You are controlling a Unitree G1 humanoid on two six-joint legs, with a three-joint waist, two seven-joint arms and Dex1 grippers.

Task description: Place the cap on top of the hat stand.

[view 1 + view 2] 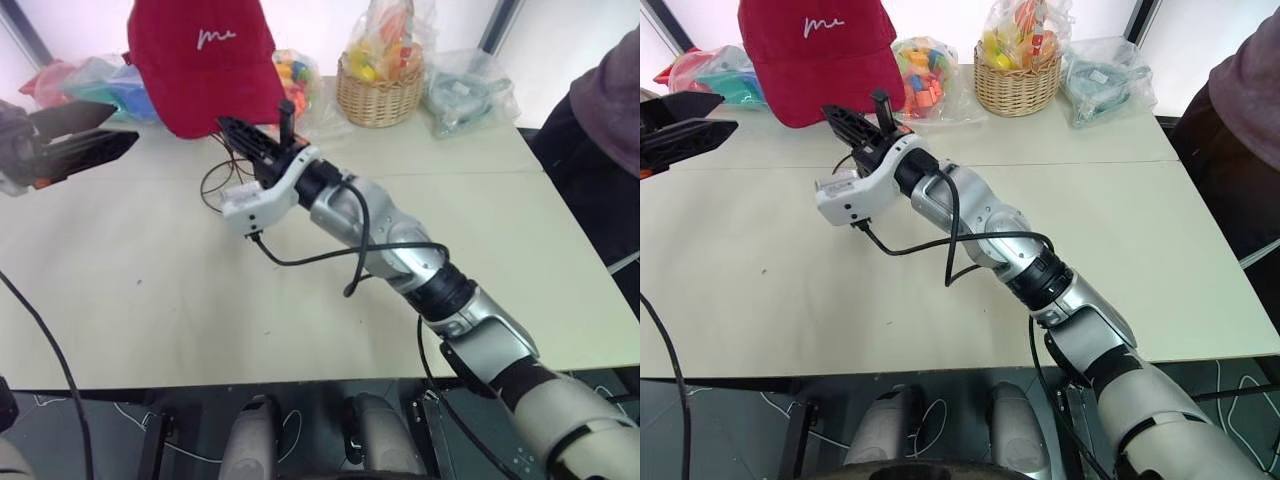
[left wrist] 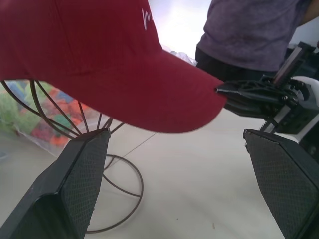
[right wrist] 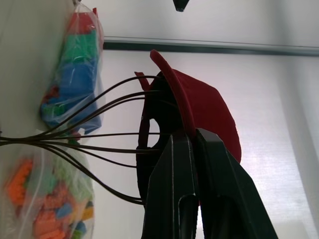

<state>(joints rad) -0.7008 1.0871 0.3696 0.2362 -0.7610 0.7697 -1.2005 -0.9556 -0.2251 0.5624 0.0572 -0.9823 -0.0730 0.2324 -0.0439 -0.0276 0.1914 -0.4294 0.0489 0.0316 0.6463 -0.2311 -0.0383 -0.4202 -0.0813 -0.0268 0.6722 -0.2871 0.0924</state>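
the cap (image 1: 205, 65) covers the cage head of the hat stand (image 2: 75, 119); from the head views only part of the stand's ring base shows at the table, beside the right gripper (image 1: 255, 135). the cap's crown is cut off by the top edge in both head views, and its rear strap cannot be made out. whether the brim's edge is pinched between the right gripper's fingers or only lies against them cannot be told. the left gripper (image 1: 685, 125) is cut off by the picture's side. a person (image 1: 605, 110) at the table's far right is cut off too, showing only a sleeve and dark clothing.
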